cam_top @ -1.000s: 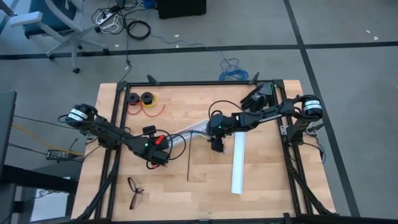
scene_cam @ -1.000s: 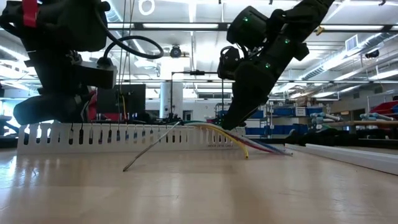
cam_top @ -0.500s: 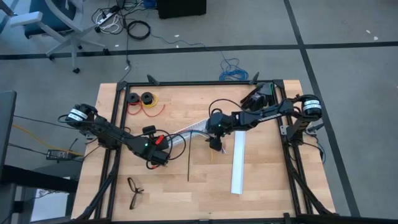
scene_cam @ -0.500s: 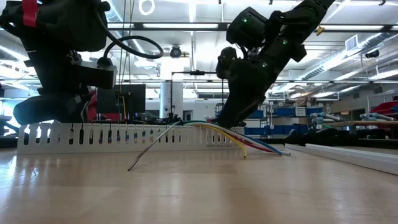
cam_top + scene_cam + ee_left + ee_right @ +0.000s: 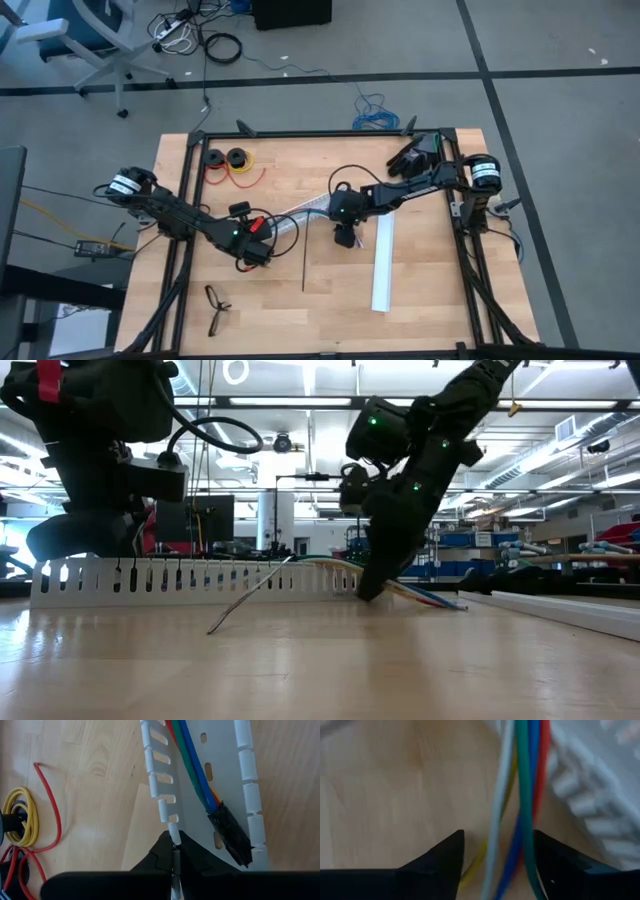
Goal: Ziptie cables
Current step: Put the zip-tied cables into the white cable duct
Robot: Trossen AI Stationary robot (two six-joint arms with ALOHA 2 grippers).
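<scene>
The cables (image 5: 192, 775), blue, green, red and orange wires ending in a black connector (image 5: 232, 836), lie along the inside of a white slotted rail (image 5: 303, 211). My left gripper (image 5: 257, 250) is shut on that rail's near end. My right gripper (image 5: 497, 865) is down at the table at the rail's other end. It is open, with one finger on each side of the cables (image 5: 522, 795) where they leave the rail. The ziptie (image 5: 303, 268), a thin black strip, slants from the cables down to the wood between the grippers, nearer the front edge. My left gripper pinches one tooth of the rail's slotted side wall (image 5: 173, 834) between its two fingers, at the rail's end by the connector. The fingers slant down onto it. The rail lies flat on the table.
A second white rail (image 5: 383, 262) lies right of my right gripper. Two black spools with red and yellow wire (image 5: 228, 160) sit at the far left. A pair of glasses (image 5: 215, 306) lies near the front left. The table's black frame (image 5: 320, 133) runs round its edges.
My right gripper has sunk from just above the cables down to the table and has tipped steeper. It now hides part of the wires in the low view. The rail, the cables and my left gripper have kept still.
</scene>
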